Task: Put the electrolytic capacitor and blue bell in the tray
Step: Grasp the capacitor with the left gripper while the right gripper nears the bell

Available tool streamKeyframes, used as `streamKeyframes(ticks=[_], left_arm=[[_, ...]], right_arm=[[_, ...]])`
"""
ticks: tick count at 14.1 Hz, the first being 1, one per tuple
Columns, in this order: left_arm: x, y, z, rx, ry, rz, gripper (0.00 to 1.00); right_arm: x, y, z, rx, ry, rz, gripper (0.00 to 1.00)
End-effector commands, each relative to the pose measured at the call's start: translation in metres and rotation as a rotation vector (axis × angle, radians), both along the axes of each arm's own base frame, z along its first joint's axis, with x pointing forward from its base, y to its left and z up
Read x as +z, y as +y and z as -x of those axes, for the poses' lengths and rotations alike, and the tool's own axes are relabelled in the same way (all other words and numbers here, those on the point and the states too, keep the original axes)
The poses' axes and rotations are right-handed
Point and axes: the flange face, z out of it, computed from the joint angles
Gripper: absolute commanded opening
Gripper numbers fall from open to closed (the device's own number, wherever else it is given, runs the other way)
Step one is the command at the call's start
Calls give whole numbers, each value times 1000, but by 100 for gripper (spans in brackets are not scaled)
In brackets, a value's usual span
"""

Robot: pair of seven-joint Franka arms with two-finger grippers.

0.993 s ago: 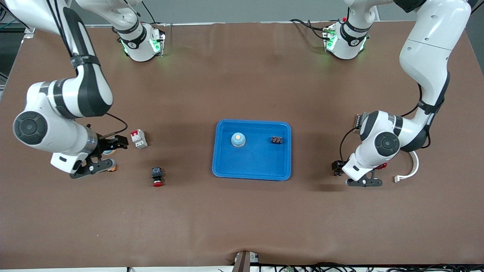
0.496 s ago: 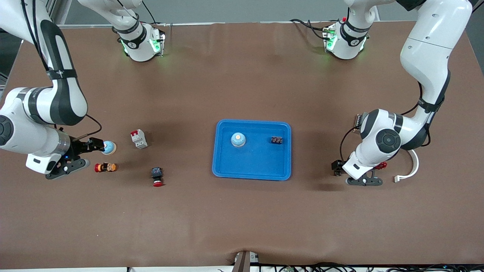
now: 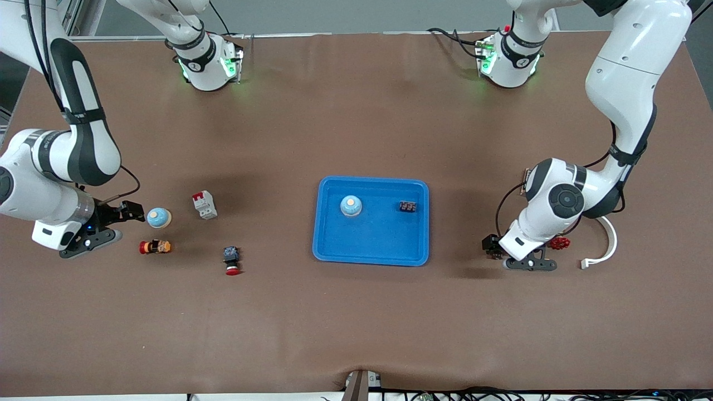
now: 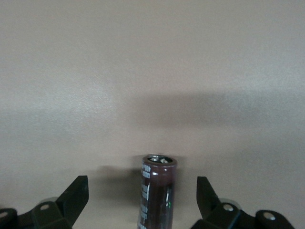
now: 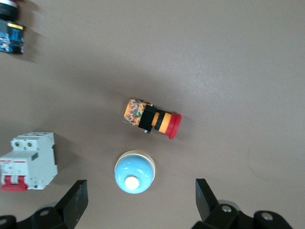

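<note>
The left pincer [image 3: 521,257] hangs low over the brown bench [image 3: 356,312] at the left arm's end. Its two black fingers [image 4: 71,200] are spread wide and hold nothing. A dark brown can-shaped electrolytic capacitor with a shiny metal top [image 4: 157,191] lies on its side on the bench between them, and neither finger touches it. Just beside this pincer sit a small bumpy red thing [image 3: 558,243] and a curved white plastic strip [image 3: 606,245].

The right pincer [image 3: 108,223] is well above the bench at the right arm's end. Its fingers [image 5: 71,205] are also spread apart with nothing in them. Just in front of its tips sits a round light-blue bell with a pale button on top [image 3: 159,217], not touched by either finger. Right next to that bell lies an orange and black push button with a red cap [image 3: 155,247], on its side. A little farther from this pincer stand a white circuit breaker with red switches [image 3: 204,204] and a black switch with a red round cap [image 3: 232,260].

The shallow bright-blue plastic tray with rounded corners [image 3: 334,250] lies in the middle of the bench, well apart from both pincers. Inside it sit another light-blue bell [image 3: 351,206] and a small black block [image 3: 408,206].
</note>
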Motion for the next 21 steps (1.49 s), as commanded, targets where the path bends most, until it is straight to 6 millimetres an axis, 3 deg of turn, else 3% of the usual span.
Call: streamKeyframes(ticks=[1, 7, 13, 14, 16, 17, 21], left_arm=[[-2, -4, 8, 21, -7, 8, 100], [-7, -9, 9, 26, -13, 19, 100], [-8, -10, 11, 21, -11, 15, 100], [-8, -11, 15, 23, -4, 12, 85], [-6, -10, 22, 50, 2, 7, 10], [-6, -10, 24, 60, 5, 6, 0], [-3, -10, 22, 66, 1, 8, 0]], right_arm=[[-7, -6, 20, 9, -4, -5, 100], [-31, -3, 33, 9, -4, -8, 100], [-40, -2, 34, 11, -6, -8, 100], [-41, -2, 34, 12, -4, -9, 100], [-45, -2, 35, 15, -3, -9, 100], [-48, -2, 35, 32, -15, -9, 100], [-69, 0, 47, 38, -32, -8, 100]])
